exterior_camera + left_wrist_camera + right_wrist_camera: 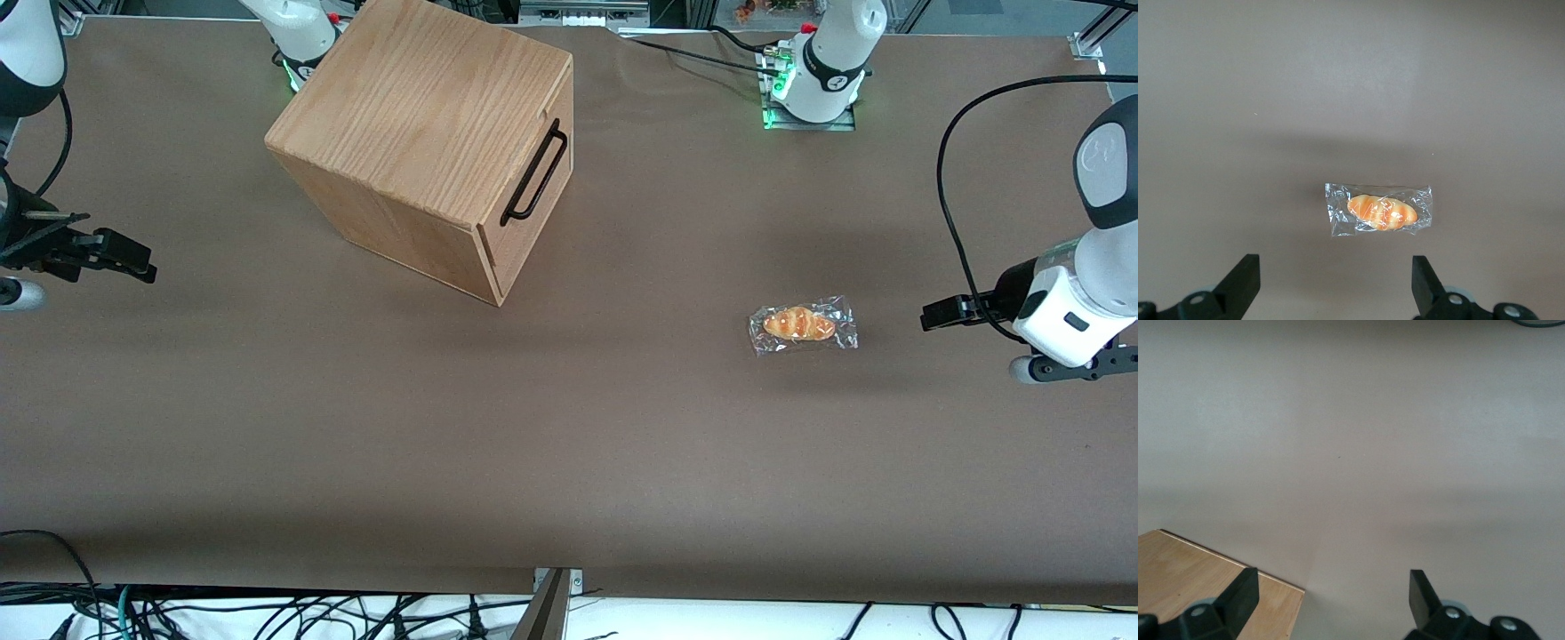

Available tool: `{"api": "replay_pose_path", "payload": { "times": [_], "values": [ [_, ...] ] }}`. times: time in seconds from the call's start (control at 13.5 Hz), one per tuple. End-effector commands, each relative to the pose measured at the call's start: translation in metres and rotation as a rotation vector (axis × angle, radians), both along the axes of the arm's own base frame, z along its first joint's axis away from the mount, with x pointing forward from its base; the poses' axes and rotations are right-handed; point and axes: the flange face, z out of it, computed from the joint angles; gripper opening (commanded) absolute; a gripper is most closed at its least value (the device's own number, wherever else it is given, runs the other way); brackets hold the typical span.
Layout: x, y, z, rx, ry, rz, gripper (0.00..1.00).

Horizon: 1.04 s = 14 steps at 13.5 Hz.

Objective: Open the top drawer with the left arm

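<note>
The top drawer (551,197) sits pushed in at the top of the wooden cabinet (418,124). Its front carries a long black bar handle (534,172) and faces the working arm's end of the table. The left arm (1080,293) hangs over that end of the table. Its gripper (929,315) is open and empty, well apart from the drawer and above the table. In the left wrist view the gripper (1336,283) shows its two black fingertips (1243,277) spread wide over the table.
A bread roll in clear wrap (803,324) lies on the brown table between the gripper and the cabinet, close to the gripper; it also shows in the left wrist view (1381,211). A cabinet corner (1205,587) shows in the right wrist view.
</note>
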Motion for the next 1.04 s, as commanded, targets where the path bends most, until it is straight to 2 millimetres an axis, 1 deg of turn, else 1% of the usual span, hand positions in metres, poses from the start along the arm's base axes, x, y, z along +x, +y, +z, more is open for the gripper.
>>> {"api": "replay_pose_path", "payload": {
  "times": [0.0, 0.96],
  "values": [
    [-0.0011, 0.0039, 0.0094, -0.009, -0.016, -0.029, 1.0],
    [-0.0032, 0.002, 0.0092, -0.011, -0.002, -0.038, 1.0]
  ]
}}
